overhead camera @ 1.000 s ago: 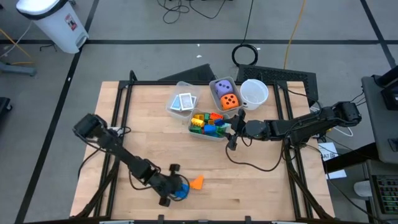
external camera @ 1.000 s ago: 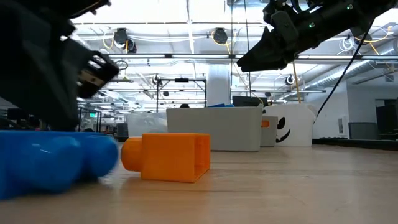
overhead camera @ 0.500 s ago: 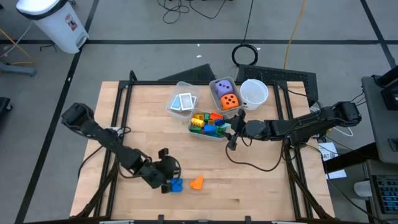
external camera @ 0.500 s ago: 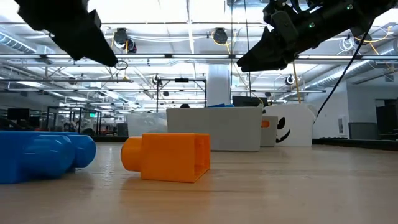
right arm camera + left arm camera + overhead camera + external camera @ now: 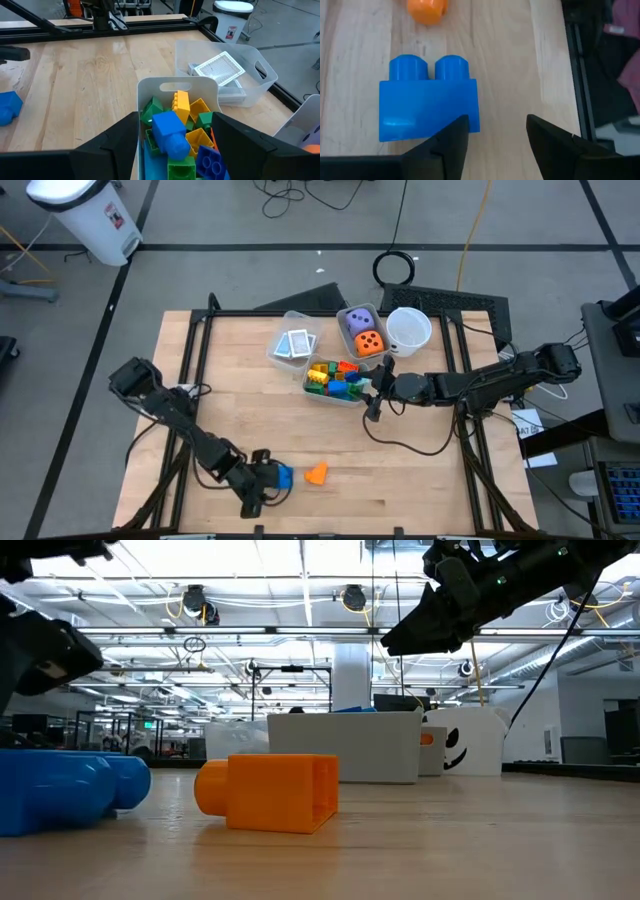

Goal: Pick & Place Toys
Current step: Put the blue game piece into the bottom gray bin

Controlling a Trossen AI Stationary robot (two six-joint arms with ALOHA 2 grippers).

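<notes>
Sorting looks mostly done, judging by how things lie: the clear plastic bin of mixed building blocks (image 5: 335,379) is well filled w/ blue, green, yellow & orange pieces, the clear bin w/ the purple and orange dotted dice (image 5: 361,332) sits just behind it, & the clear bin of white patterned cards (image 5: 294,345) is alongside to the left; a white cup (image 5: 408,328) stands beside the dice bin. Left on the bare wooden table (image 5: 430,470): a blue two-stud plastic block (image 5: 427,104) & a small orange plastic block (image 5: 316,472), lying near each other but apart, close to the table's front edge & well away from the bins. Left gripper (image 5: 256,492) is low over the table just beside the blue block, fingers apart & nothing between them; wrist view shows the block lying just ahead of the fingertips, one finger overlapping its corner, not gripped. Right gripper (image 5: 376,402) hangs at the near edge of the block bin, fingers apart, empty, looks to be waiting. So approx two toys to go, prob blue one first: needs the left fingers centred on it, then closing, then carrying it to the block bin.
</notes>
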